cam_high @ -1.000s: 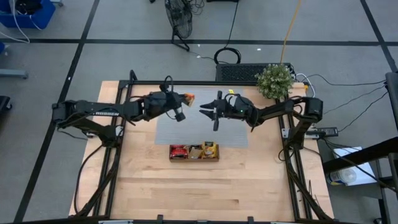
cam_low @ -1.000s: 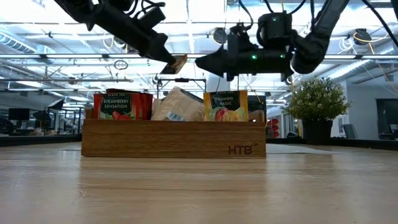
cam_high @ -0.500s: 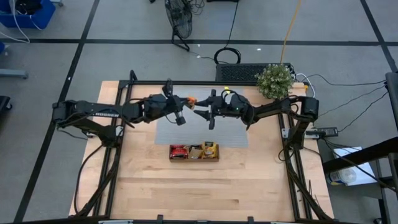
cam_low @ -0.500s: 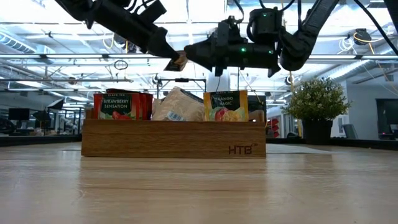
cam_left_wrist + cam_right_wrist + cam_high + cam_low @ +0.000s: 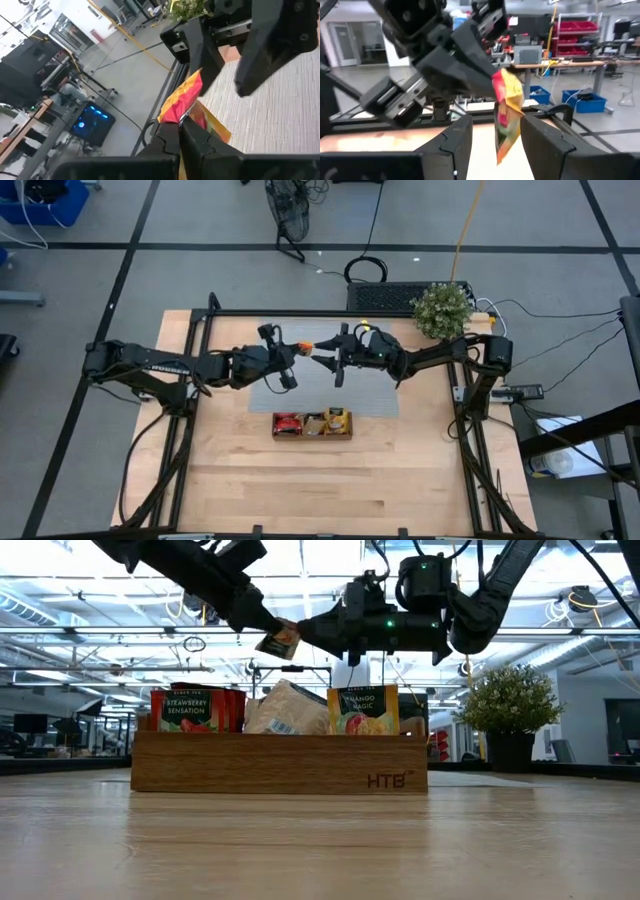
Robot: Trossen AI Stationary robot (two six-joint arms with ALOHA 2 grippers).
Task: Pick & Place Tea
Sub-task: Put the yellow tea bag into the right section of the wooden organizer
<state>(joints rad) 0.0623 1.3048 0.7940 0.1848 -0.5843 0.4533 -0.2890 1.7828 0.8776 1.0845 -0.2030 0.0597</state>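
Hanging in mid-air above the grey mat [image 5: 300, 395], an orange tea packet [image 5: 304, 343] sits clamped in the left claw [image 5: 296, 346]. The right claw [image 5: 322, 356] faces it, fingers apart around the packet. Below stands the wooden tray [image 5: 280, 762] of packets on the tabletop [image 5: 300, 470].

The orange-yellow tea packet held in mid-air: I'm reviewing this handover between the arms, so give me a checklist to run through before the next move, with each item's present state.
1. Left gripper shut on the orange-yellow tea packet: ok.
2. Packet lies between the right gripper's fingers: ok, seen in the right wrist view.
3. Right gripper closed on the packet: not ok, its fingers stand open on either side.
4. Packet held clear above the wooden tray: ok, low view.
5. Room in the tray's orange-yellow compartment: cannot tell.
6. Packet flat and uncreased: not ok, it looks bent.
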